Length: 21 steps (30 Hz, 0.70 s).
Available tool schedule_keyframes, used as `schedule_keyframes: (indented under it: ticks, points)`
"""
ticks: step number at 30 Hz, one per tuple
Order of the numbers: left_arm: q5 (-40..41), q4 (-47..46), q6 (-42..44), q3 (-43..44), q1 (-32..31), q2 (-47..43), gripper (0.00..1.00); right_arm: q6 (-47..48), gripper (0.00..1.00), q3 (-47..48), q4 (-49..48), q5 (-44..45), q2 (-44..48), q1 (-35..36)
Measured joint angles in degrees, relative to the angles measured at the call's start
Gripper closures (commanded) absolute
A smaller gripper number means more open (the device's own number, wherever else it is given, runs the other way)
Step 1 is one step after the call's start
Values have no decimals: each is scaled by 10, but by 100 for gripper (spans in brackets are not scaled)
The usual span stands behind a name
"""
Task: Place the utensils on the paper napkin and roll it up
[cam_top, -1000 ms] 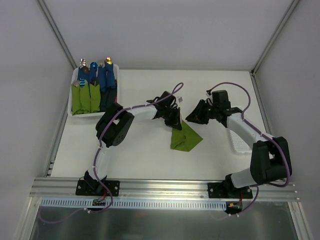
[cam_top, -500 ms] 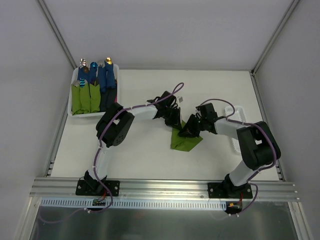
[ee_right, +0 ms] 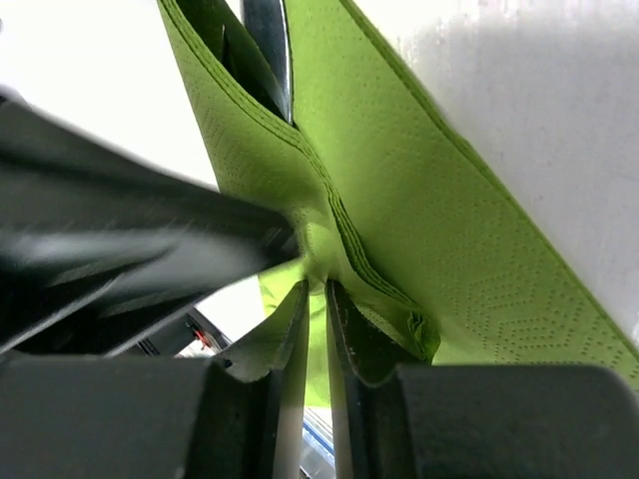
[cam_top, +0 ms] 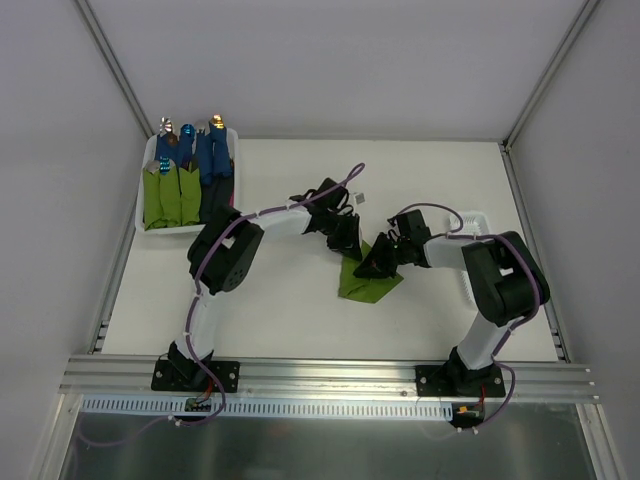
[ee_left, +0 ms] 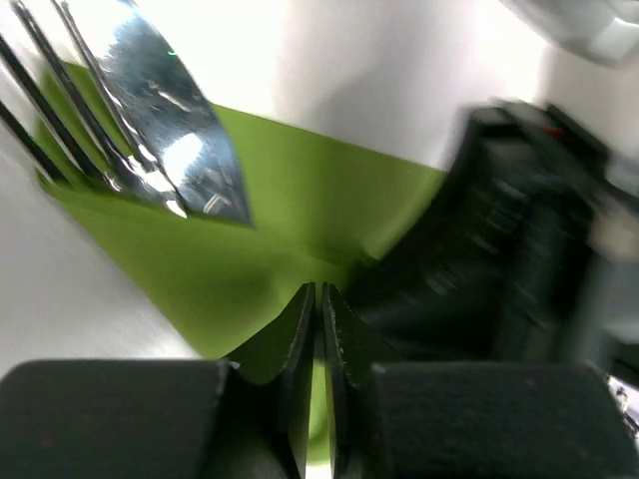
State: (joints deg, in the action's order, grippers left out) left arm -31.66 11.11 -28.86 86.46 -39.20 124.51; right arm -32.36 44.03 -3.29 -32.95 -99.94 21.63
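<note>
The lime-green paper napkin lies folded at mid-table. The utensils are tucked in it: a silver fork and a blade stick out of the fold, and the blade also shows in the right wrist view. My left gripper is at the napkin's far corner, its jaws pressed together on the green paper. My right gripper comes in from the right, shut on a gathered pinch of the napkin. The two grippers nearly touch.
A white tray at the far left holds green rolled bundles and blue bundles. A white basket sits at the right, partly under the right arm. A small grey part is attached to the left gripper.
My right arm came down onto the napkin and its jaws narrowed on the paper. The left gripper stayed at the napkin's far corner.
</note>
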Motion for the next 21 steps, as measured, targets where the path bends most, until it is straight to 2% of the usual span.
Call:
schedule_keyframes:
  ticks: [10,21]
  points:
    - [-83,-4,27,-108,21,-201,94,4,86,-4,-11,-5,-2,0]
    - [-82,-8,30,-136,-25,-124,100,5,87,-4,-17,-13,-8,0]
